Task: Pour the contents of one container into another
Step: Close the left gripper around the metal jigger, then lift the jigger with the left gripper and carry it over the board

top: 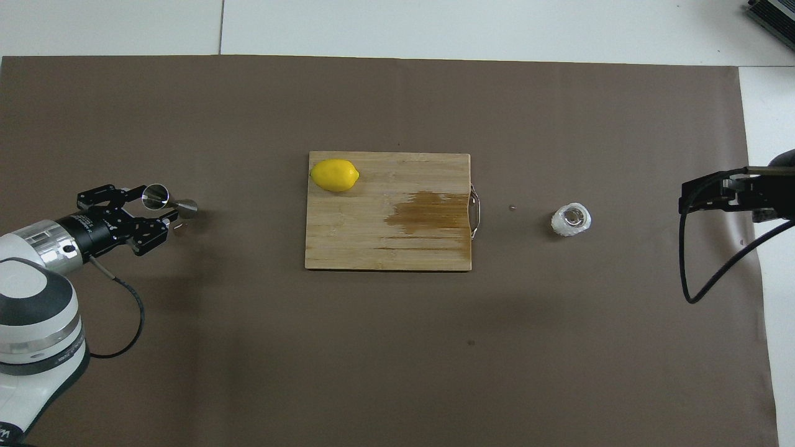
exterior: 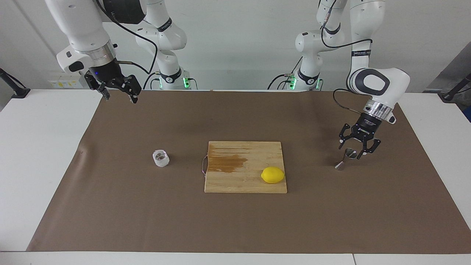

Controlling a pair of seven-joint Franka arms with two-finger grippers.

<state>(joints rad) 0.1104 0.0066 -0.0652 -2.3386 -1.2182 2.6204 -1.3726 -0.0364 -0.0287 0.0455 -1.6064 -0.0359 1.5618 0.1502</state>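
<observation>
The squat clear glass cup (exterior: 160,158) stands on the brown mat toward the right arm's end of the table; it also shows in the overhead view (top: 571,220). The silver hourglass jigger (exterior: 344,159) stands upright on the mat toward the left arm's end, and shows in the overhead view (top: 169,200). My left gripper (exterior: 353,151) is open and low, with its fingers on either side of the jigger's upper cone; it shows in the overhead view (top: 151,205). My right gripper (exterior: 121,98) is open and empty, raised over the mat's right end in the overhead view, well away from the cup, and waits (top: 699,194).
A wooden cutting board (exterior: 228,184) lies in the middle of the mat (exterior: 110,206), between cup and jigger. It has a wet brown stain (exterior: 226,163) and a yellow lemon (exterior: 272,175) on it. White table surface borders the mat.
</observation>
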